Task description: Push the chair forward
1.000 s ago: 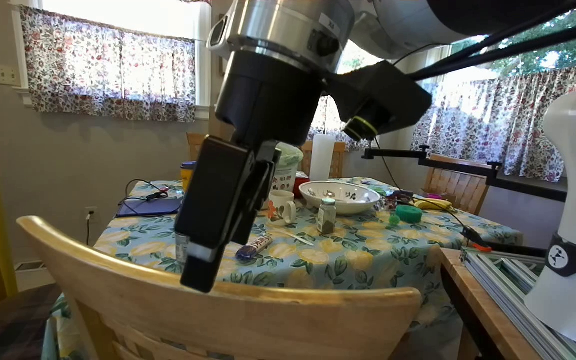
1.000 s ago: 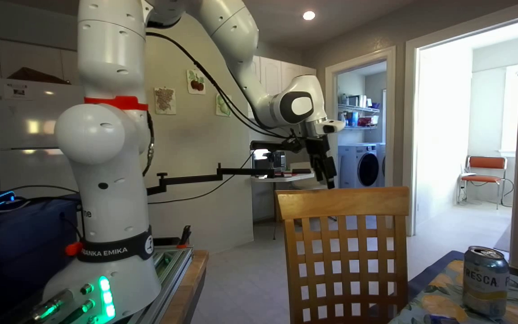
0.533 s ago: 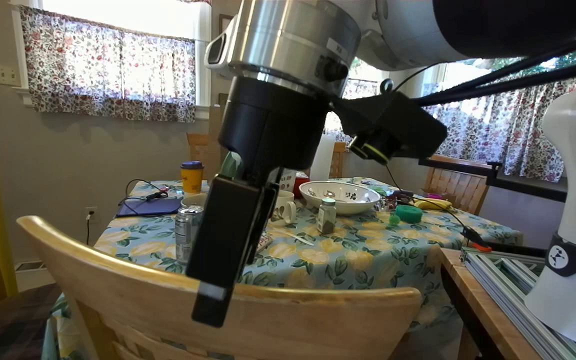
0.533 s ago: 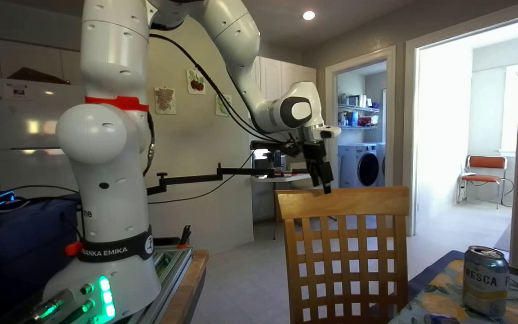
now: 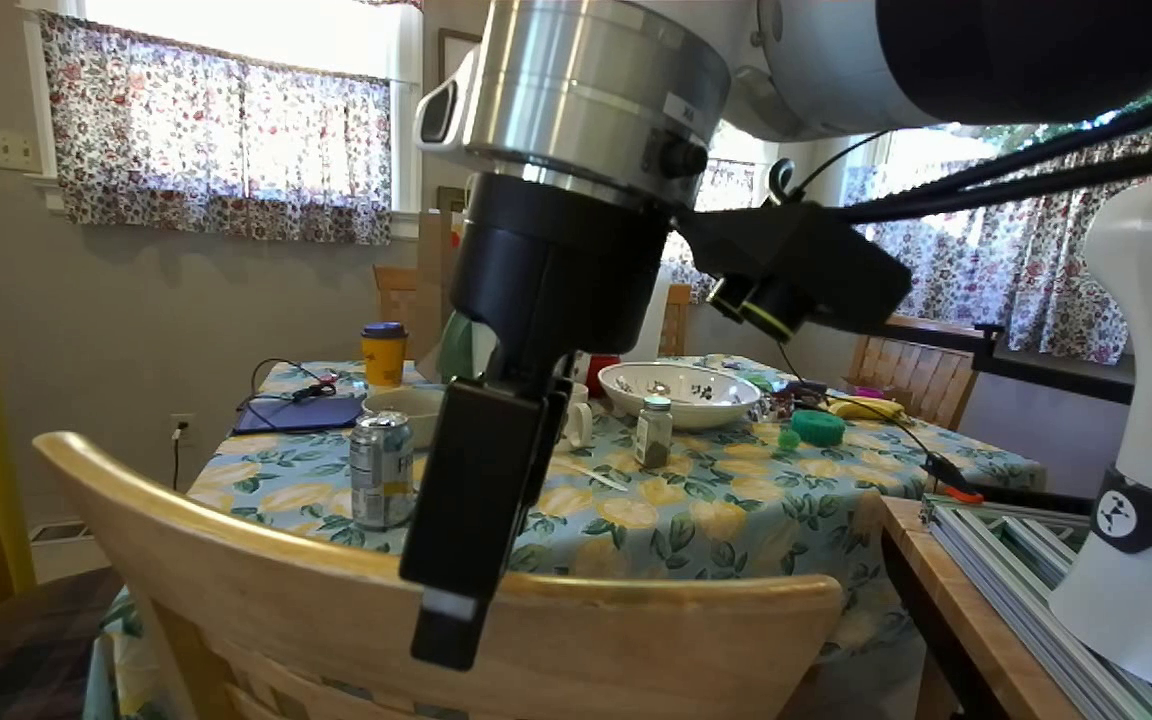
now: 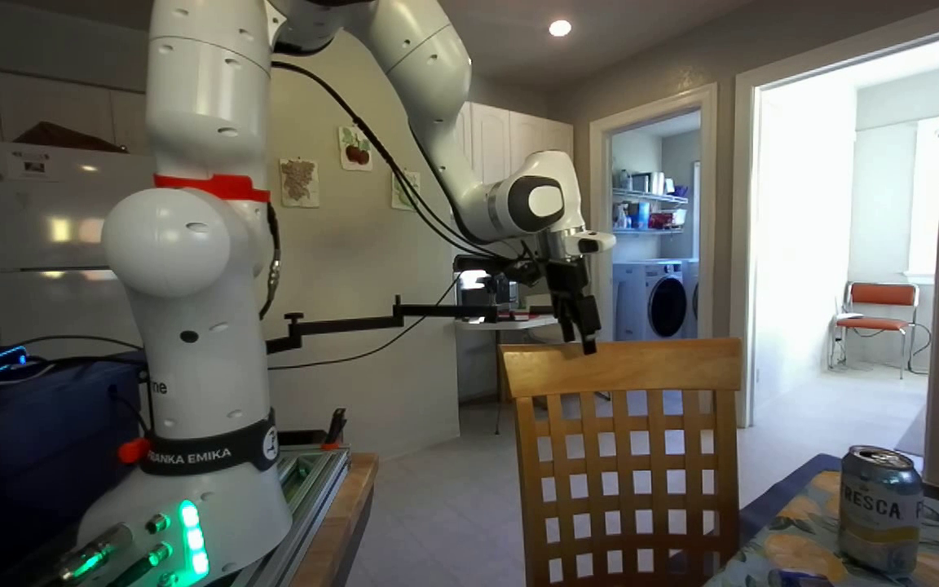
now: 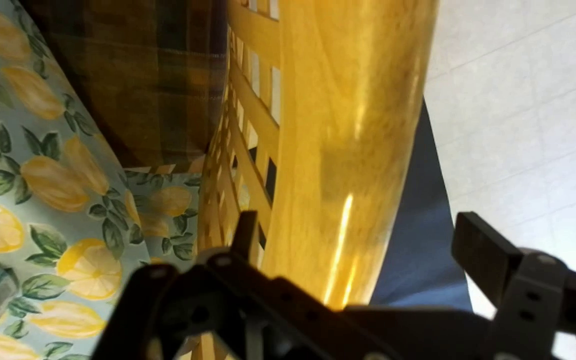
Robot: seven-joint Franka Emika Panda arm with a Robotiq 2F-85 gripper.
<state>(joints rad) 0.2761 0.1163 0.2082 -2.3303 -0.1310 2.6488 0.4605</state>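
The lattice-back wooden dining chair [image 6: 628,371] stands upright beside the cloth-covered dining table [image 5: 716,550]. The Robotiq gripper [image 7: 358,237] tilts down over the chair, its fingers [image 7: 488,250] spread well apart with the curved top rail [image 5: 656,620] between them; whether either touches the wood cannot be told. Beyond the chair in an exterior view, the lemon-print tablecloth [image 5: 716,515] is pale blue with green leaves. Near the chair on it stands a Fresca can [image 5: 381,470]; farther from the chair are a glass jar [image 5: 653,435], a wide patterned bowl [image 5: 679,405] and a yellow cup [image 5: 383,358] with a blue lid. Well beyond the chair hang floral window curtains [image 5: 216,130]. Pale flooring [image 7: 518,100] shows on the side of the chair away from the tablecloth. In an exterior view, a front-loading washing machine [image 6: 649,302] shows through a doorway [image 6: 707,204] past the chair; to the chair's right, farther back, is an orange padded metal-legged seat [image 6: 881,295]. Left of the chair, a white refrigerator [image 6: 62,196] stands behind the robot arm [image 6: 209,359].
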